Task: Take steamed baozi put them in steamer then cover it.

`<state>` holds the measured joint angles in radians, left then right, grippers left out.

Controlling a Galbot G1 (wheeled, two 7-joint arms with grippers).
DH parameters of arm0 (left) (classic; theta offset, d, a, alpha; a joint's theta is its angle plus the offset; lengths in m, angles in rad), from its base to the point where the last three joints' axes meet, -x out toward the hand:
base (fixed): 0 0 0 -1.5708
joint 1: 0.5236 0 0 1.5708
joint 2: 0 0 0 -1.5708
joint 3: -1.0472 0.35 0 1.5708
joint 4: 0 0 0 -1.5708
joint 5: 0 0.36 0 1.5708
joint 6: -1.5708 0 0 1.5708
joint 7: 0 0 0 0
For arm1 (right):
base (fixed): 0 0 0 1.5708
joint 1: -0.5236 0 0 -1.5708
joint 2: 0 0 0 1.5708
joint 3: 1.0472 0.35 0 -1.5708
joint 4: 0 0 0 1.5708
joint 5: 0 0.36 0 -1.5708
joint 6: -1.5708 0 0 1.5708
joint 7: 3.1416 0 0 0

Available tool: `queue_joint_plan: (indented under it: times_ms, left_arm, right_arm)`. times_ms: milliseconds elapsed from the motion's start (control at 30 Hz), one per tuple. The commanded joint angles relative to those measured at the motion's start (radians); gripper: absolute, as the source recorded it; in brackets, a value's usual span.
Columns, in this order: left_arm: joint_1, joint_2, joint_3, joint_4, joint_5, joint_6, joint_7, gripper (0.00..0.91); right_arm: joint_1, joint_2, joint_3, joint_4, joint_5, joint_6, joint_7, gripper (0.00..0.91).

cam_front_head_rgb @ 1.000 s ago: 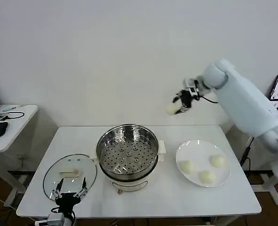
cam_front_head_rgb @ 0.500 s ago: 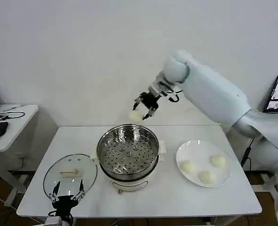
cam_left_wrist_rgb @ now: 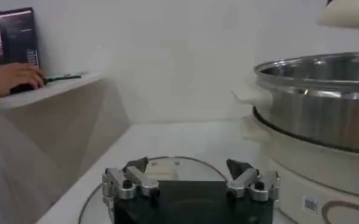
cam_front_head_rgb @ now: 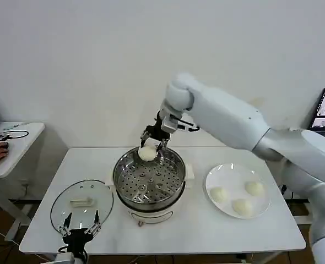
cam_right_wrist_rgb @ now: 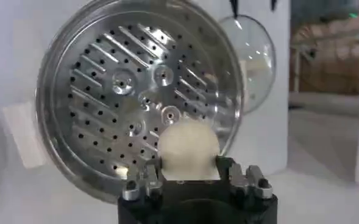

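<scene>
— While the right gripper (cam_front_head_rgb: 152,144) pinches one baozi (cam_front_head_rgb: 147,153) over the steamer (cam_front_head_rgb: 149,177), what's next?
— Probably lowering onto the perforated tray, then letting go.
— Counts?
— Three buns (cam_front_head_rgb: 242,206) on the plate (cam_front_head_rgb: 264,208), one carried. One cover (cam_front_head_rgb: 81,204) beside the pot; the left gripper (cam_left_wrist_rgb: 191,181) waits spread and empty.

- The steamer (cam_front_head_rgb: 149,181) is seen as polished, mirror-bright metal, with a perforated tray (cam_right_wrist_rgb: 136,100) of the same shiny steel.
- The cover (cam_front_head_rgb: 81,205) is made of clear, glossy glass edged with a metal rim.
- The bun (cam_right_wrist_rgb: 187,146) gripped in the right tool (cam_right_wrist_rgb: 194,176) is shown matt, off-white and smooth.
- The plate (cam_front_head_rgb: 228,172) looks glossy white.
- The worktop (cam_front_head_rgb: 206,231) is seen as smooth, matt white.
</scene>
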<state>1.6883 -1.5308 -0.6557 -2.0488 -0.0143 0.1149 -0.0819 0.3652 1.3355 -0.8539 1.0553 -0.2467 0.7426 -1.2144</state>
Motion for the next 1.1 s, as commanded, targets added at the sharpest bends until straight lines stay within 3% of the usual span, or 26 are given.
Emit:
queue_joint_plan:
  times_ms: [33, 367, 533, 1100]
  left_arm:
    - [-0.002, -0.001, -0.001, 0.015, 0.000, 0.000, 0.000, 0.907]
    - [-0.008, -0.002, 0.000, 0.030, -0.001, 0.000, 0.000, 0.907]
    - [-0.004, -0.005, 0.001, 0.032, 0.001, -0.002, 0.000, 0.907]
    - [0.001, -0.008, 0.009, 0.044, 0.002, -0.013, -0.001, 0.907]
  right_arm:
    - [-0.043, 0.029, -0.033, -0.058, -0.091, 0.053, 0.040, 0.605]
    - [-0.084, 0.073, 0.000, -0.144, -0.205, 0.060, 0.058, 0.605]
    - [-0.097, 0.108, 0.037, -0.206, -0.272, 0.071, 0.097, 0.605]
    - [-0.111, 0.152, 0.056, -0.264, -0.312, 0.043, 0.156, 0.605]
